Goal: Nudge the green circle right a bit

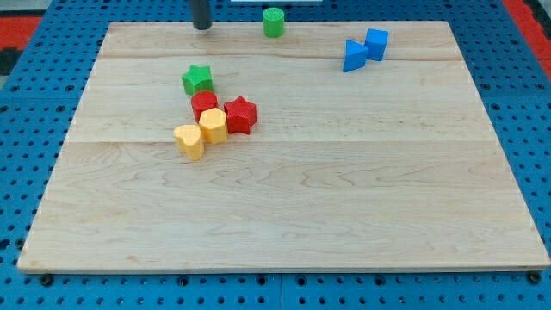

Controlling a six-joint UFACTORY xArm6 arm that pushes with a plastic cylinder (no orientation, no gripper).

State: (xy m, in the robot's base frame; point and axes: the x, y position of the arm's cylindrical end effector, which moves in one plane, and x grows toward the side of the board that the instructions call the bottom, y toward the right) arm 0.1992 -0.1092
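Note:
The green circle [274, 21] is a short green cylinder standing at the board's top edge, a little left of centre. My tip [202, 26] is the lower end of the dark rod at the view's top. It rests on the board to the left of the green circle, well apart from it and not touching any block.
A green star [197, 79], red circle [204, 103], red star [240, 114], yellow hexagon [213, 126] and yellow heart [188, 140] cluster left of centre. Two blue blocks [365, 48] sit at the top right. The wooden board [344, 189] lies on a blue pegboard.

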